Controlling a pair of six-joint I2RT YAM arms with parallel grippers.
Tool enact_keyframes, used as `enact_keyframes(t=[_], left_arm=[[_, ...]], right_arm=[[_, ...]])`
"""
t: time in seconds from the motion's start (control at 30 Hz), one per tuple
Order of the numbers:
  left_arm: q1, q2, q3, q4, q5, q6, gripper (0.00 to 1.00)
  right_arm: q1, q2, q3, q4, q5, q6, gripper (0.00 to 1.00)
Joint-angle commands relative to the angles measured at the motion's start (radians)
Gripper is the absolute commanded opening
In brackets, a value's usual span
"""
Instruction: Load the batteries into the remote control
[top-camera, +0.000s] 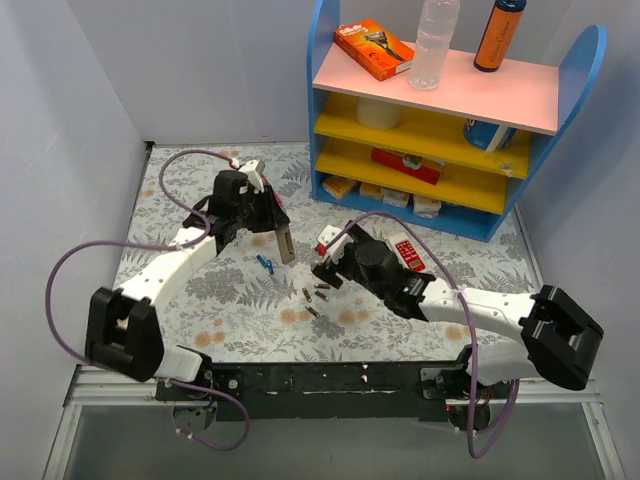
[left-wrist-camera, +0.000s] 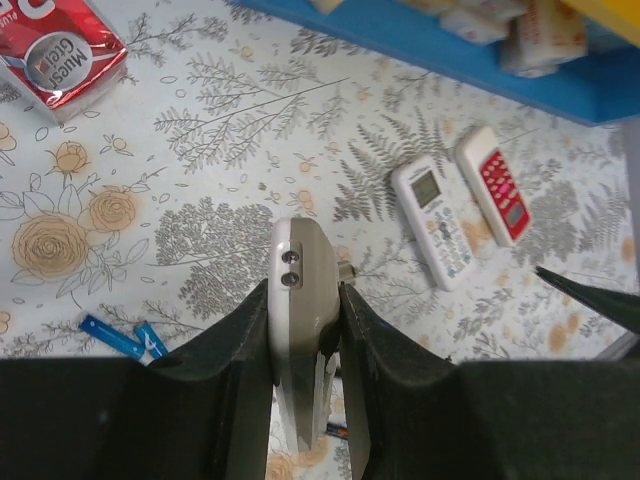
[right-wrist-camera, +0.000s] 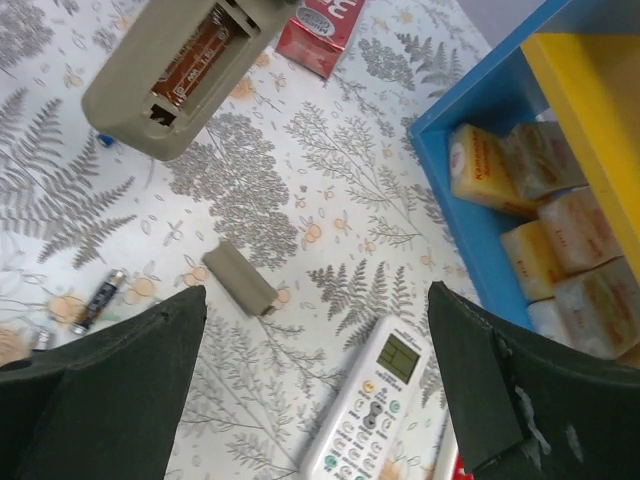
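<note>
My left gripper is shut on the remote control, a greyish-white bar held on edge above the table. In the right wrist view the remote control shows its back with the compartment uncovered and no battery lying inside. Its grey cover lies on the table. Loose batteries rest on the floral cloth near the front. My right gripper hangs open and empty above the cloth, right of the held remote.
Under the right gripper lie a white remote with a green screen and a red-faced remote. Two blue batteries lie on the cloth, a red packet farther off. The blue-and-yellow shelf stands behind.
</note>
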Motion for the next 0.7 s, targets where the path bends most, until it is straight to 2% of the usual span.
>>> enact_keyframes(t=[0.0, 0.23, 0.27, 0.43, 0.5, 0.53, 0.6, 0.67], left_arm=[[0.018, -0.228, -0.122, 0.083, 0.043, -0.041, 0.0], [0.107, -0.557, -0.331, 0.156, 0.069, -0.099, 0.0], [0.113, -0.579, -0.341, 0.152, 0.064, -0.099, 0.0], [0.113, -0.683, -0.403, 0.163, 0.098, -0.099, 0.0], [0.113, -0.688, -0.411, 0.161, 0.132, -0.084, 0.0], [0.113, -0.69, -0.408, 0.157, 0.147, -0.075, 0.0], [0.108, -0.693, -0.398, 0.144, 0.17, -0.046, 0.0], [0.092, -0.711, -0.391, 0.118, 0.152, -0.023, 0.0]], right_arm=[[-0.01, -0.036, 0.184, -0.526, -0.019, 0.306, 0.97], [-0.021, 0.094, 0.422, -0.892, -0.118, 0.486, 0.86], [-0.021, 0.111, 0.434, -0.902, -0.17, 0.492, 0.84], [-0.021, 0.217, 0.471, -0.939, -0.235, 0.535, 0.69], [-0.019, 0.236, 0.483, -0.933, -0.27, 0.541, 0.64], [-0.019, 0.249, 0.486, -0.928, -0.284, 0.544, 0.58], [-0.019, 0.271, 0.495, -0.911, -0.3, 0.564, 0.54], [-0.014, 0.288, 0.508, -0.902, -0.304, 0.593, 0.47]])
